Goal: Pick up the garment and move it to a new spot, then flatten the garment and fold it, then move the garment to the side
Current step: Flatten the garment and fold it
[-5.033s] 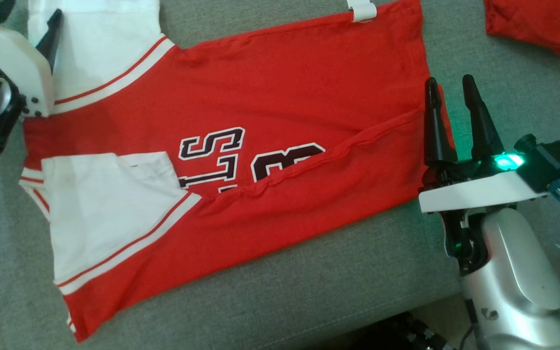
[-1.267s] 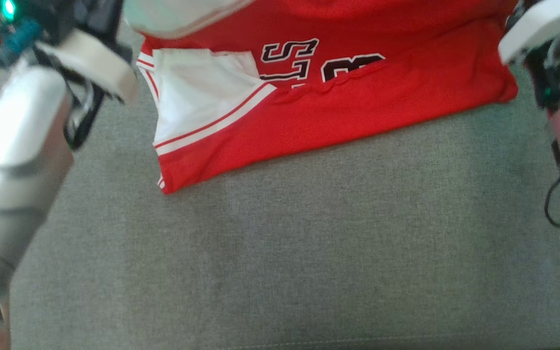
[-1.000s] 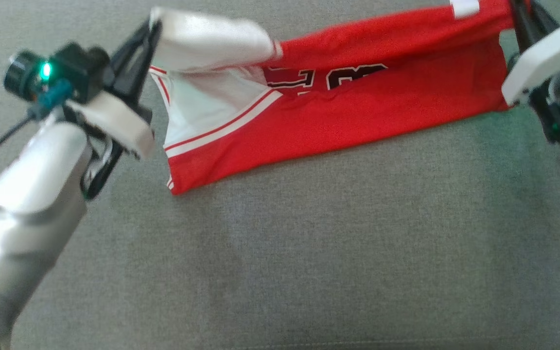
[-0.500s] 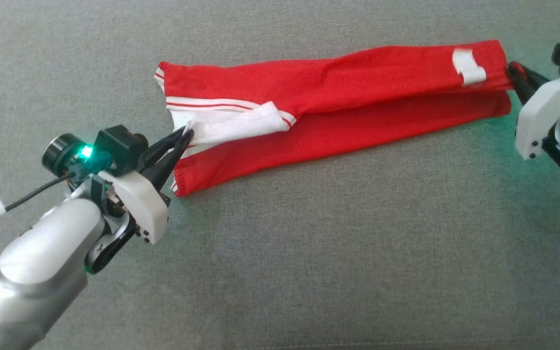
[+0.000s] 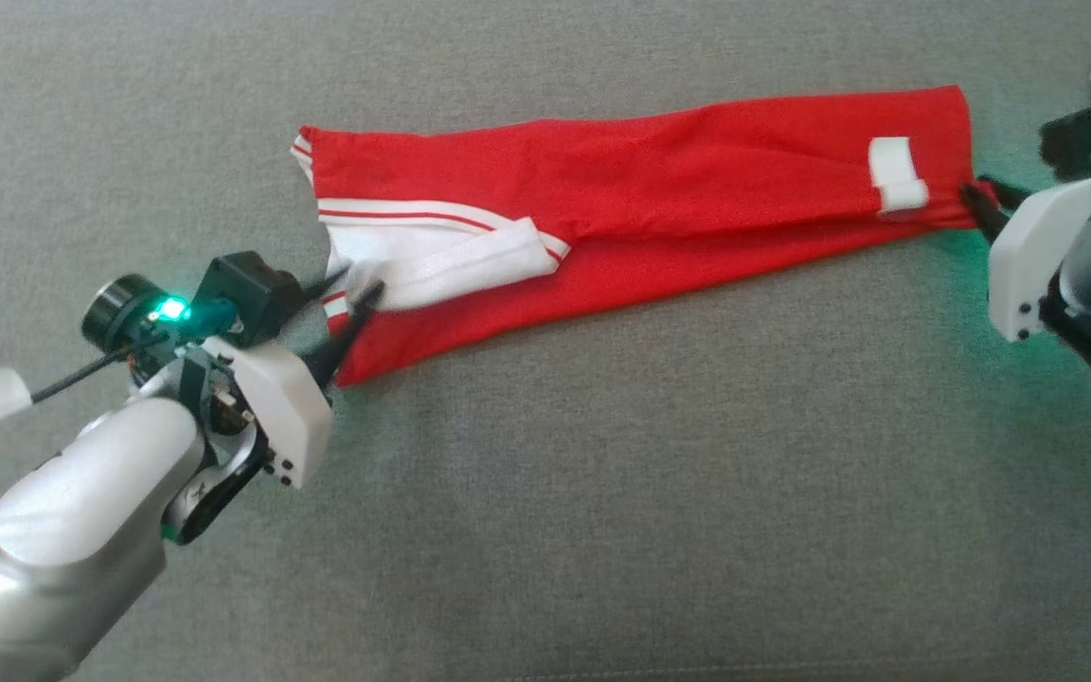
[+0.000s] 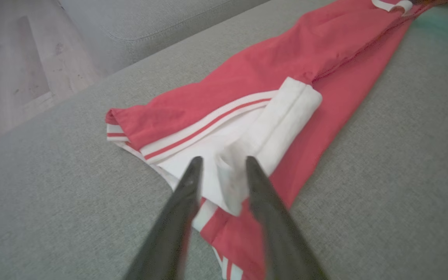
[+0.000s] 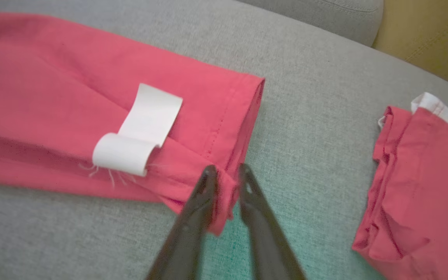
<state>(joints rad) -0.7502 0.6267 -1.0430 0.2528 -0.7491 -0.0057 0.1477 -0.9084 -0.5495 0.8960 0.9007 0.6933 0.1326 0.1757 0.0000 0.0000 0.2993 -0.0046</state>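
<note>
Between my left fingers: the white sleeve [image 6: 263, 128] of the jersey [image 5: 640, 180]; my left gripper [image 6: 220, 165] stands a little parted, cloth lying loose in the gap, so I judge the hold released.
Between my right fingers: the hem corner, red cloth bunched in the narrow gap; my right gripper [image 7: 226, 173] looks barely parted, and I cannot tell whether it grips or has let go.
Jersey: stretched long across the grey cushion [image 5: 545, 493] from my left fingertips to my right, folded lengthwise into a narrow band.
Why so: I laid the two far ends down, which leaves the band flat and its fold edges straight.
Label [image 7: 138, 130]: white, curled, just left of my right fingers.
Other red cloth [image 7: 410, 186]: right of my right fingers, apart from the jersey.
Step, as I judge: lengthwise fold laid; crosswise fold next.
</note>
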